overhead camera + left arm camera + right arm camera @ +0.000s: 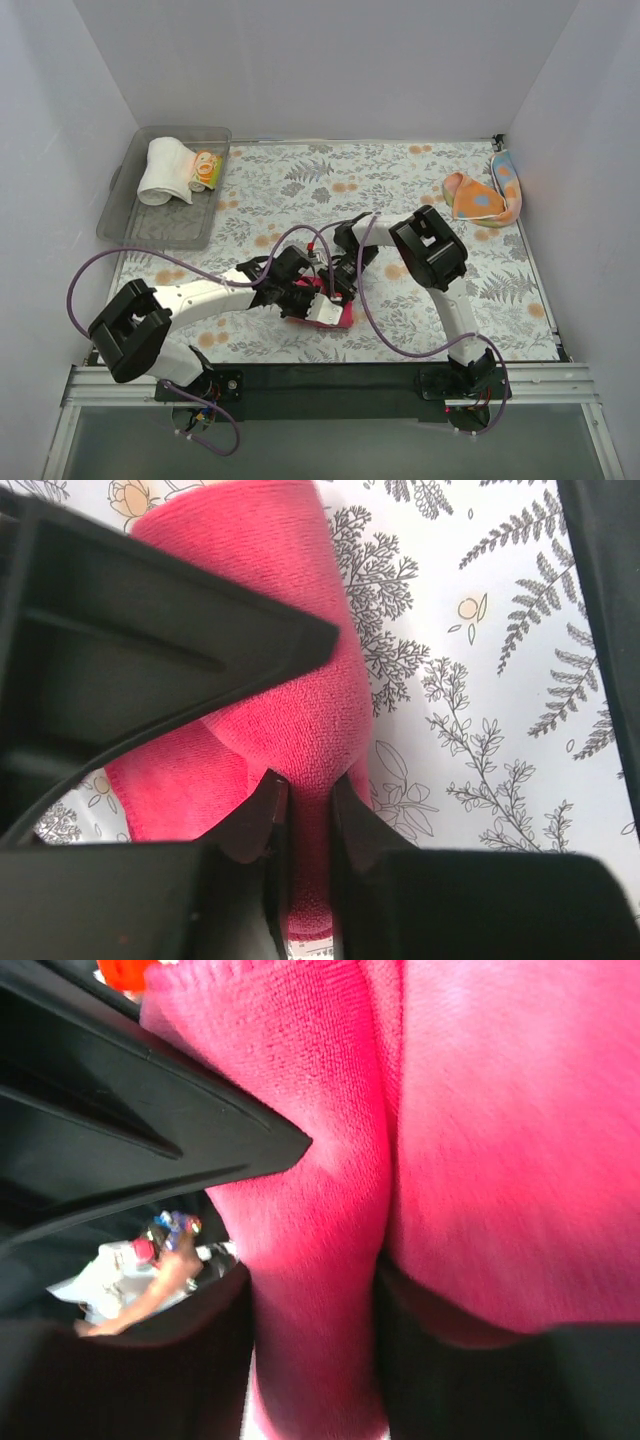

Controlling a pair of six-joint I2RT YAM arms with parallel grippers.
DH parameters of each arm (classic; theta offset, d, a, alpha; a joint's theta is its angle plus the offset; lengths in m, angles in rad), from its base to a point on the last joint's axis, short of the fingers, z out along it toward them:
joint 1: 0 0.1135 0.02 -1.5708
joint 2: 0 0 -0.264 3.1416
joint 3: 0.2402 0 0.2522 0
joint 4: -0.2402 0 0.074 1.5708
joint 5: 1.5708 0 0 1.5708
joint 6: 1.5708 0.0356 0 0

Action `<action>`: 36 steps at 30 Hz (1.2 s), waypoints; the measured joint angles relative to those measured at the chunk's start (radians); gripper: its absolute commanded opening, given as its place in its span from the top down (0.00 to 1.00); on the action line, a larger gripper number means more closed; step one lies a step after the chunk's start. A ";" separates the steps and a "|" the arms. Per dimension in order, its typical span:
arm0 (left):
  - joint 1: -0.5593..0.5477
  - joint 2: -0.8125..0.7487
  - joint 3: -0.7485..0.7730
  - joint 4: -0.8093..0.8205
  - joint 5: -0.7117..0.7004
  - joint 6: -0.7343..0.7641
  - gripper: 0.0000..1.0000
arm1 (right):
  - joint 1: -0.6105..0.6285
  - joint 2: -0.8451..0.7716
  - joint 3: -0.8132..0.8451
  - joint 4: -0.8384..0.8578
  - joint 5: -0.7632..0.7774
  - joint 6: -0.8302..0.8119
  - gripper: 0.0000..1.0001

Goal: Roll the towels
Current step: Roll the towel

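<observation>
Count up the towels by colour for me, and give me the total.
magenta-red towel: 1
orange spotted towel: 1
white towel: 1
yellow patterned towel: 1
Total: 4

Magenta towel (290, 730) — bunched, on floral covering (480, 680).

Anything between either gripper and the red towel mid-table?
Nothing visible. The left gripper is pinched on a fold of the plain magenta-red cloth towel, and the same cloth fills the gap between the fingers of the right gripper.
</observation>
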 measured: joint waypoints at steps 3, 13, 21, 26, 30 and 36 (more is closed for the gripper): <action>0.002 0.021 0.023 -0.024 0.014 -0.005 1.00 | -0.039 -0.012 0.023 -0.033 0.013 0.032 0.43; 0.130 0.209 0.217 -0.241 0.190 -0.002 1.00 | -0.319 -0.217 0.135 0.064 0.252 0.043 0.33; 0.287 0.515 0.483 -0.534 0.433 0.008 0.94 | -0.334 -0.554 -0.061 0.171 0.359 0.005 0.36; 0.339 0.699 0.642 -0.721 0.531 0.019 0.93 | -0.237 -0.714 -0.202 0.245 0.451 -0.018 0.35; 0.369 0.805 0.734 -0.839 0.575 0.031 0.92 | -0.100 -0.758 -0.241 0.298 0.541 -0.042 0.31; 0.395 0.900 0.811 -0.953 0.612 0.053 0.89 | 0.093 -0.748 -0.289 0.415 0.669 -0.090 0.26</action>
